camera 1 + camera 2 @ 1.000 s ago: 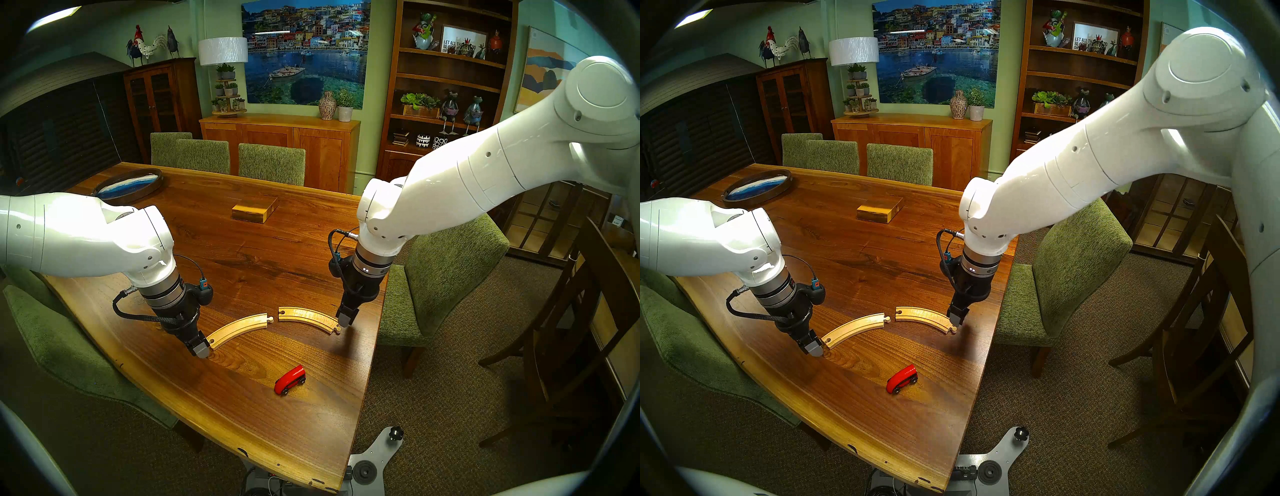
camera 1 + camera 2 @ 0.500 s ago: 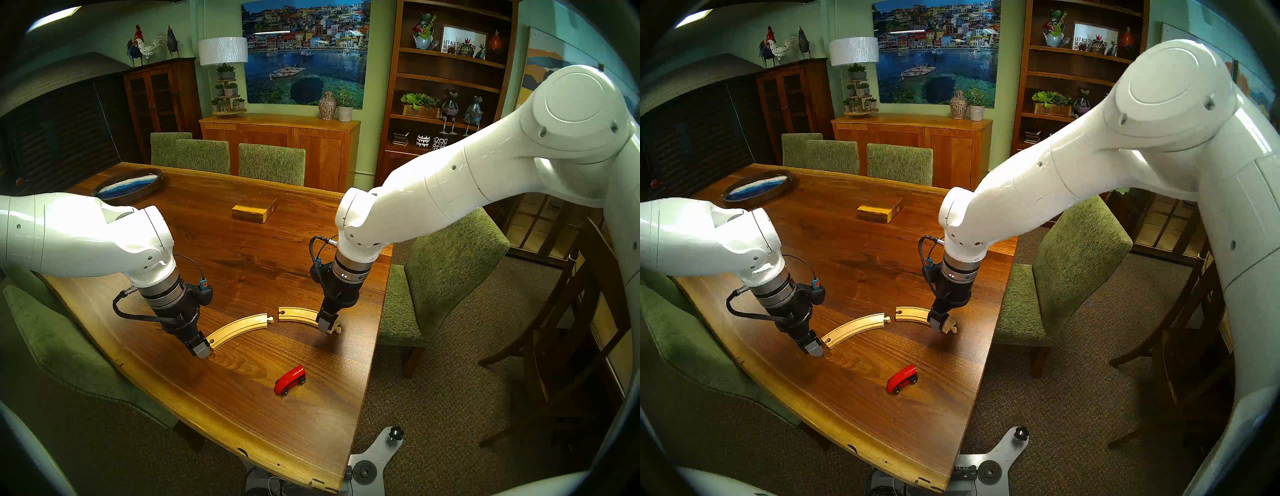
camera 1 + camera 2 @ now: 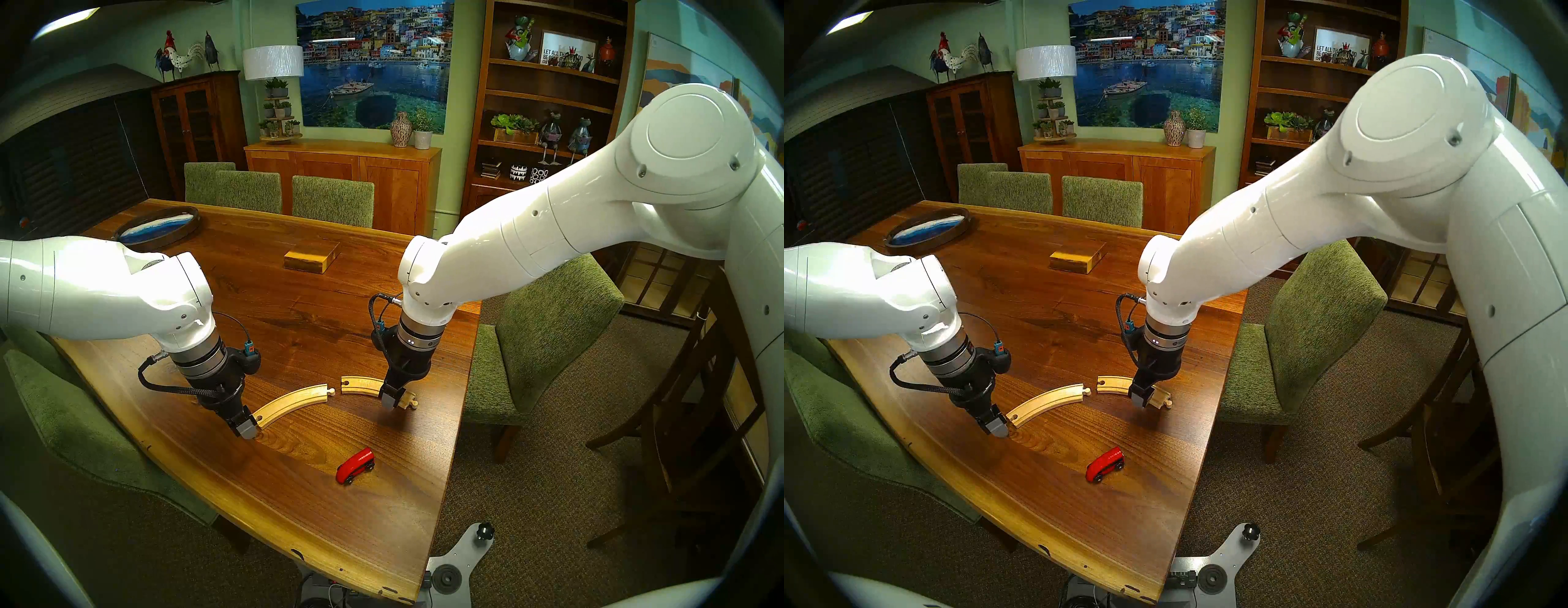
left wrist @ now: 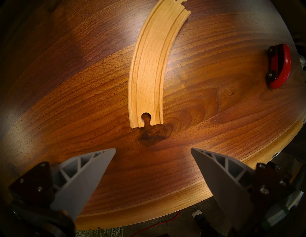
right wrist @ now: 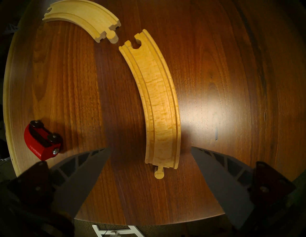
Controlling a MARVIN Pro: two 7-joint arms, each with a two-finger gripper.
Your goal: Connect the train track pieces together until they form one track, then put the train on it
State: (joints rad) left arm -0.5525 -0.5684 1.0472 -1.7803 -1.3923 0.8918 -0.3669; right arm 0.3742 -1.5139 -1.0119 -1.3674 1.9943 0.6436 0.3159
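Progress: the right hand point(image 3: 396, 401), open and empty, has been shifted inward over the right track piece point(image 5: 157, 102); joining with the left piece point(image 4: 152, 66) remains undone. The left hand point(image 4: 153, 165) hangs open.

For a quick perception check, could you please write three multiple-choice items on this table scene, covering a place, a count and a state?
1. Where is the red train?
A. On a track piece
B. On the table, nearer the camera than the track pieces
C. In the right gripper

2. How many curved track pieces lie on the table?
A. One
B. Two
C. Three

3. The left track piece and right track piece are:
A. Joined
B. Stacked
C. Apart, peg facing socket

Answers:
1 B, it stands alone on bare wood.
2 B, two curves show.
3 C, a gap shows between peg and socket.
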